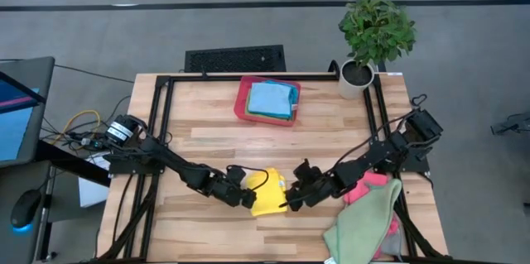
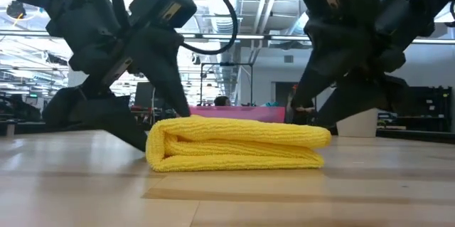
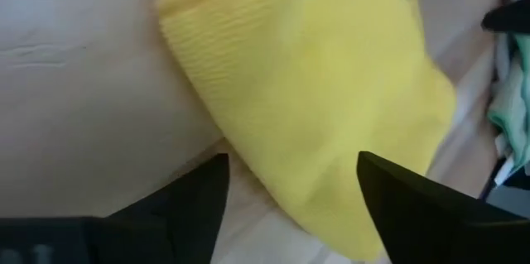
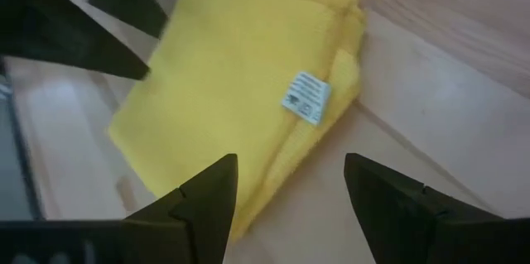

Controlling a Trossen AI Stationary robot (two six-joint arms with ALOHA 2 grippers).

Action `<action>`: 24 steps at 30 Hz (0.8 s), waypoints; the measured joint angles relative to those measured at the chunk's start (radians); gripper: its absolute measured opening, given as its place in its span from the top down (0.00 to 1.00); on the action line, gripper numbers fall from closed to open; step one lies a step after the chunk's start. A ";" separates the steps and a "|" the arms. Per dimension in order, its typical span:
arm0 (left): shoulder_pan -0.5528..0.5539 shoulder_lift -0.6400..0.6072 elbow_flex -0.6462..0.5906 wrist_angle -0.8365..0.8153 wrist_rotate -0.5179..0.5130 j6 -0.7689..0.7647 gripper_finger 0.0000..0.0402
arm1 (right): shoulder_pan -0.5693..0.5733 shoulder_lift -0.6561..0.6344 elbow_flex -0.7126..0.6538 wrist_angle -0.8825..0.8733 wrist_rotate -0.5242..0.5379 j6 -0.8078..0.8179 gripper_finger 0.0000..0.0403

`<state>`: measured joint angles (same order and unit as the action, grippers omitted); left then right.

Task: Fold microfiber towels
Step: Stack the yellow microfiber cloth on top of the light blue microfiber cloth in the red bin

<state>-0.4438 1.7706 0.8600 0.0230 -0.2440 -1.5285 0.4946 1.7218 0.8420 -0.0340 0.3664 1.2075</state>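
Microfiber towels are my job here, and the yellow one (image 1: pixel 269 194) lies folded into a thick, soft packet on the bare wooden table (image 1: pixel 207 144), near the front edge, between both arms. My left gripper (image 3: pixel 290 202) hovers just over one end of it with its fingers spread wide and nothing held; my right gripper (image 4: pixel 290 202) sits at the opposite end, equally wide and empty, with the white care label (image 4: pixel 305 97) facing up. I judge this fold not yet finished, so the step in hand is more handling of the towel: I would close both grippers again at its ends. Unfolded green (image 1: pixel 364 218) and pink (image 1: pixel 364 188) cloths wait in a heap beside the right arm, and a folded light blue cloth (image 1: pixel 271 98) rests in the rigid red tray (image 1: pixel 241 104) well beyond.
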 joint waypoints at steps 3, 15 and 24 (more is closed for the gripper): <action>-0.003 0.008 0.000 -0.006 -0.017 -0.030 0.27 | -0.002 0.019 -0.015 0.046 0.002 -0.001 0.38; -0.015 0.031 0.001 0.048 -0.089 -0.066 0.24 | -0.026 0.174 -0.011 0.270 -0.050 0.019 0.38; -0.014 0.071 0.002 0.049 -0.163 -0.063 0.51 | -0.046 0.179 -0.012 0.274 -0.069 0.050 0.44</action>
<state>-0.4578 1.8413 0.8616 0.0722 -0.4065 -1.5912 0.4486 1.9013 0.8300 0.2397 0.2970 1.2572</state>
